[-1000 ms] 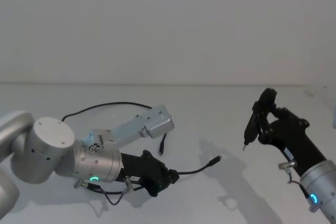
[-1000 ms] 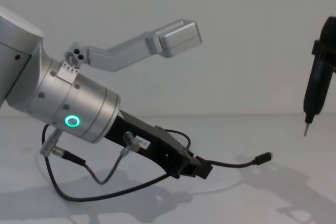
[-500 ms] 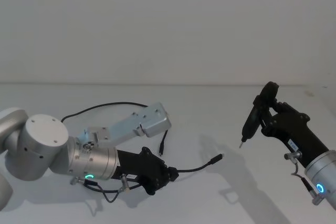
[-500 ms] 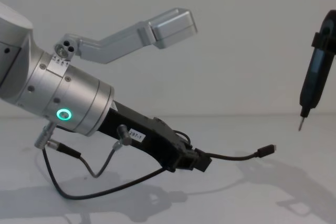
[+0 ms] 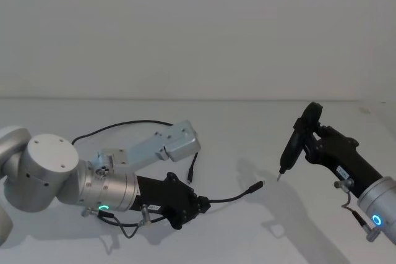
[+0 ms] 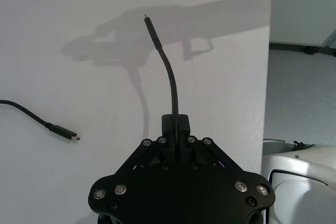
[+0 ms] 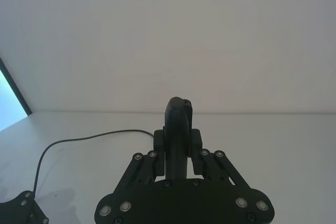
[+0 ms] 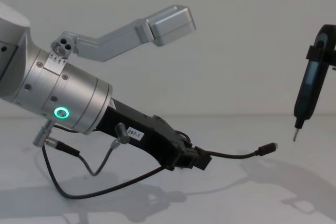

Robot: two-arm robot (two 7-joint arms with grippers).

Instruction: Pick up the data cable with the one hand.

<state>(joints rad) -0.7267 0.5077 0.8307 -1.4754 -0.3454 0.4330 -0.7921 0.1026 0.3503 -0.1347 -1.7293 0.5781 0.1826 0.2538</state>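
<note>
Gripping data cable [image 8: 231, 155] near one plug, left claw [image 8: 198, 159] low over table [image 5: 235, 140]; right claw [image 5: 309, 143] clamps pen tool [image 8: 307, 95].

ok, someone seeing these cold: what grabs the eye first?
Probably the left claw, low over the white table at front left, shut on the data cable, whose free plug end juts out toward the right, lifted off the surface. Next, the right claw on the right, holding a slim black pen-like tool tip-down above the table, near that plug. The cable's other plug lies on the table behind the left claw.
</note>
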